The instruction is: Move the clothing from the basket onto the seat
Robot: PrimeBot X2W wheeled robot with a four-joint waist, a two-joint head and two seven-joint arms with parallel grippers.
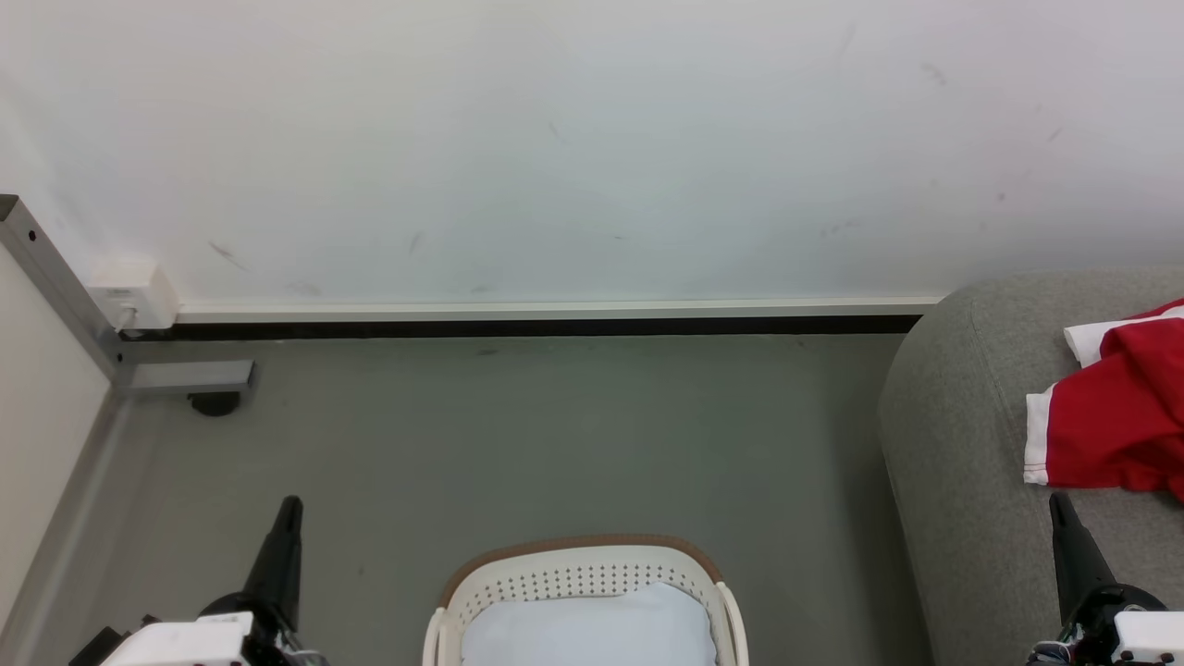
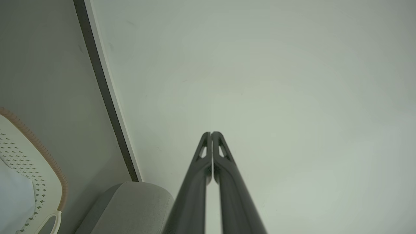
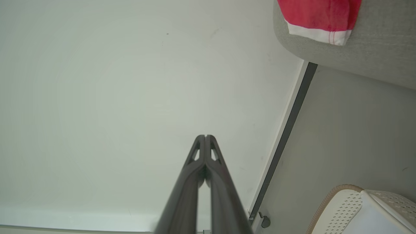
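- Both pincers rest low in front of you: left gripper (image 1: 289, 509) and right gripper (image 1: 1060, 507), each with fingers pressed together on nothing.
- Red clothing (image 1: 1115, 416) lies on the seat (image 1: 953, 444), to your right.
- The basket (image 1: 583, 546) shows a white cloth inside, though its near part is cut off, so it isn't emptied.
- The transfer doesn't look done; your next move is to tilt down and check the basket.

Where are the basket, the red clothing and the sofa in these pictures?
basket (image 1: 573, 581), head view, on its perforated back wall.
clothing (image 1: 1124, 416), head view, on the red middle of the fabric.
sofa (image 1: 962, 444), head view, on its bare grey rounded end.
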